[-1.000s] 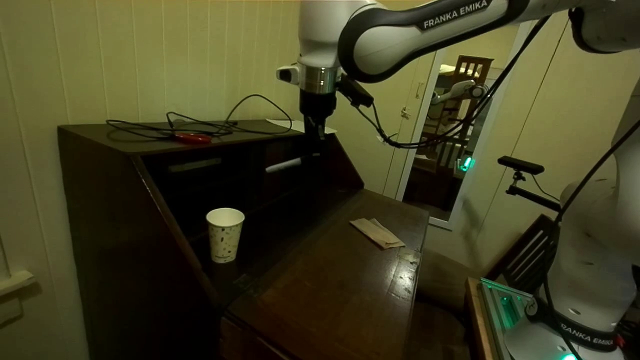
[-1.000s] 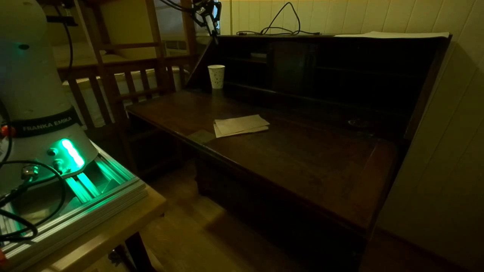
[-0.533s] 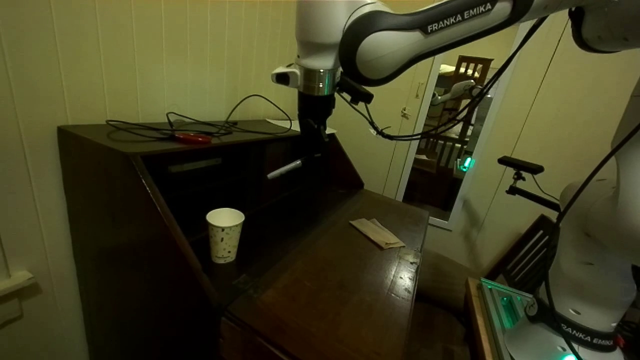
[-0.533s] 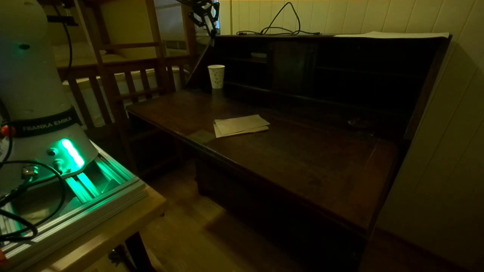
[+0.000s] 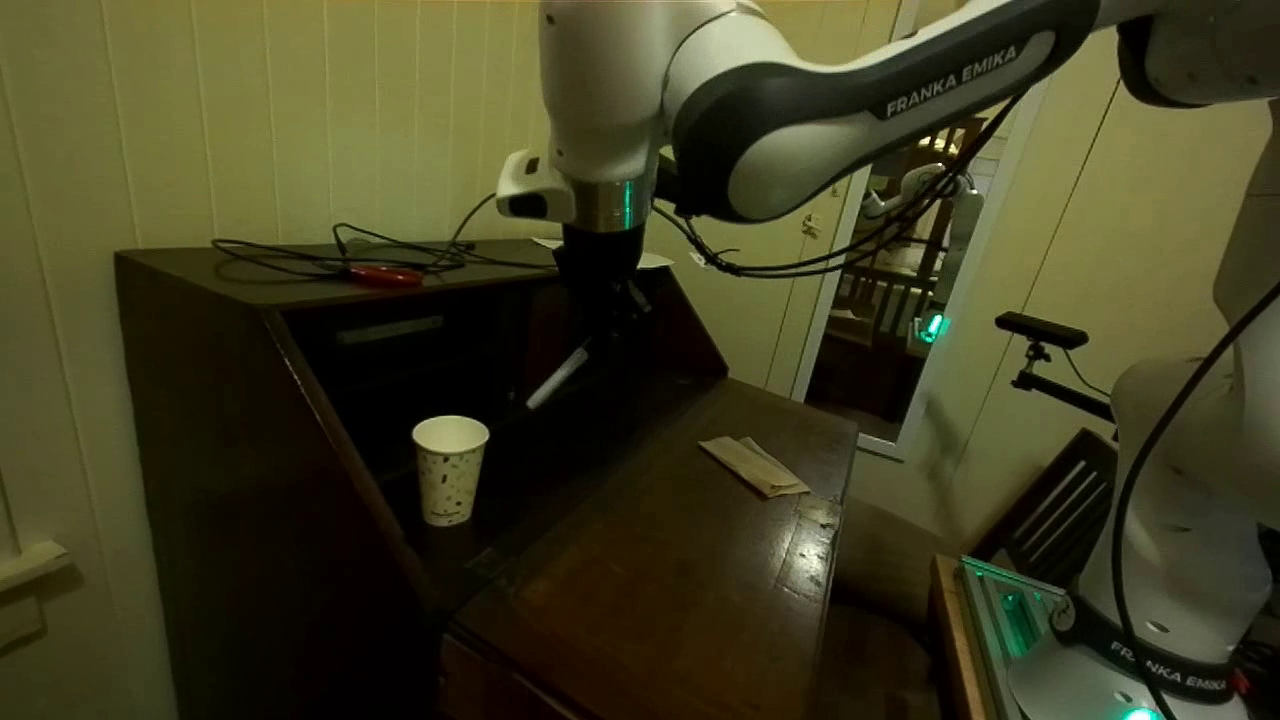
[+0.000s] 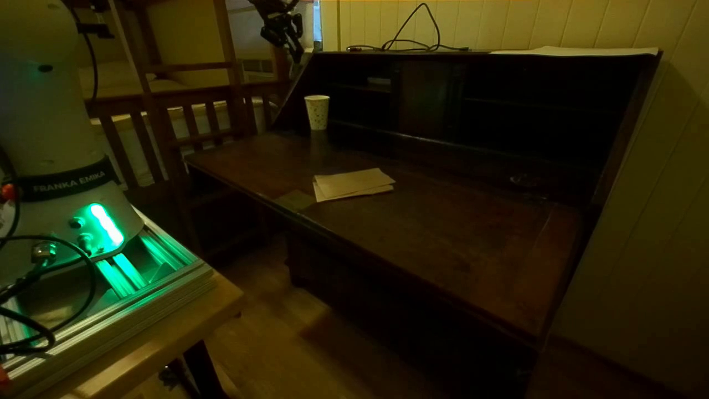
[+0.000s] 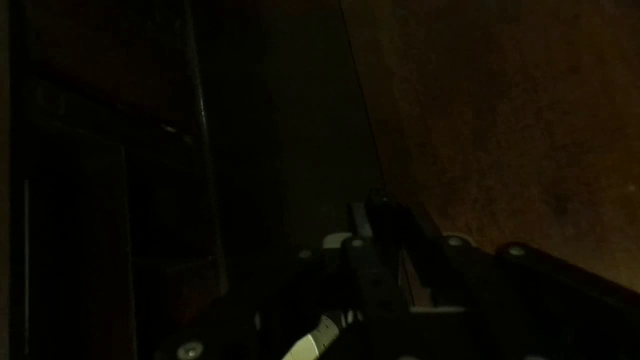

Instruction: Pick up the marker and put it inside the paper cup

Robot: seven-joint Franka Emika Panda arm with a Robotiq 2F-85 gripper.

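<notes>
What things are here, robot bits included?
Drop-front desk: one, dark brown, beside panelled wall
Paper cup: one, speckled white, upright on desk
Marker: one, pale grey, slanted in gripper
Folded paper: seemingly one, tan, on desk
Cables: count unclear, black, desk top
Unidentified item: one, red, among cables
Paper sheet: one, cream, desk top
Mirror: one, white frame, beyond desk
Bed frame: one, brown, beyond desk
Camera: one, black, bracketed near robot base
Table: one, tan, under robot base
Robot arm: one, mostly white, above desk
Robot base: one, white, above table
Gripper: one, black, closed on marker
</notes>
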